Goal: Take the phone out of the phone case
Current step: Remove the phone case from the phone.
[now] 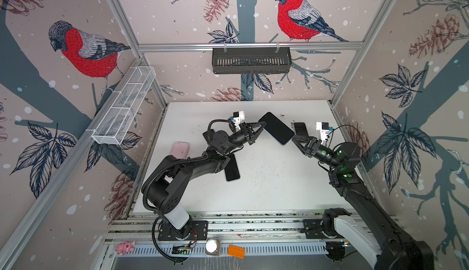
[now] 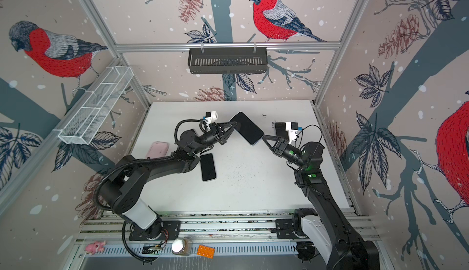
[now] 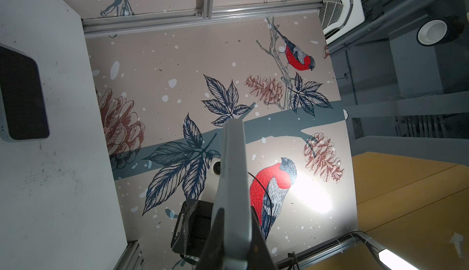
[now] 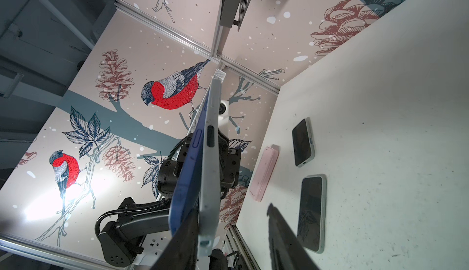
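Note:
A phone (image 1: 276, 127) (image 2: 247, 127) with a dark screen hangs in the air over the table's back middle, between my two arms. My left gripper (image 1: 261, 126) (image 2: 232, 126) (image 3: 236, 230) is shut on its upper-left end; that wrist view shows the pale phone (image 3: 233, 167) edge-on. In the right wrist view a blue phone case (image 4: 185, 185) stands away from the pale phone body (image 4: 210, 180) at the near end. My right gripper (image 1: 295, 139) (image 2: 266, 138) (image 4: 232, 209) is open at that lower-right corner. One finger (image 4: 177, 243) rests against the case, the other (image 4: 284, 238) stands clear.
On the white table (image 1: 266, 185) lie a pink case (image 1: 181, 149) (image 4: 264, 174), a dark phone (image 1: 232, 171) (image 4: 311, 213) beneath my left arm and another dark one (image 1: 300, 129) at the back right. A white wire basket (image 1: 124, 108) and a black basket (image 1: 251, 60) hang on the walls.

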Robot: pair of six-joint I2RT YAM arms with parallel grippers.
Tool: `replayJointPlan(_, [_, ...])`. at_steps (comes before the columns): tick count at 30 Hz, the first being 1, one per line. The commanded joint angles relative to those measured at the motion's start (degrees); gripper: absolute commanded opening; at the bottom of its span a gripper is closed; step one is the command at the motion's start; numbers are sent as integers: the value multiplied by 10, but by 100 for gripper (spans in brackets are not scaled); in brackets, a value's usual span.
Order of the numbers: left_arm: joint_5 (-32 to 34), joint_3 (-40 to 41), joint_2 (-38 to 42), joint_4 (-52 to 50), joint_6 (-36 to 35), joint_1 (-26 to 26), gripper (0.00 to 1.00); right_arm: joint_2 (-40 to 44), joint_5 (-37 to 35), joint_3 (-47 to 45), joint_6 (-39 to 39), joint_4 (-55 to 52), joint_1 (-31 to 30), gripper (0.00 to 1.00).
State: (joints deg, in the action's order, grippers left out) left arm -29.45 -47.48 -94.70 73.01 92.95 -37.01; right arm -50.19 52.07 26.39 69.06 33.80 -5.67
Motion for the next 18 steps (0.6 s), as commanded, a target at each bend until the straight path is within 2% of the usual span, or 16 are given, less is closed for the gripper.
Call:
replayJointPlan(1, [-5, -11, -5, 65, 11, -5, 0, -5, -5, -4, 2, 35, -2, 44])
replayJointPlan(8, [-10, -18, -12, 52, 2, -10, 0, -10, -7, -12, 17, 54, -5, 37])
replayJointPlan(11, [-16, -25, -13, 26, -12, -13, 0, -15, -1, -20, 38, 83, -9, 31])
replayJointPlan(15, [-23, -33, -12, -9, -31, -15, 0, -11, -5, -19, 15, 45, -5, 18])
replayJointPlan(18, [-24, -35, -8, -47, -51, -15, 0, -4, -4, -28, 26, 55, 0, 12])
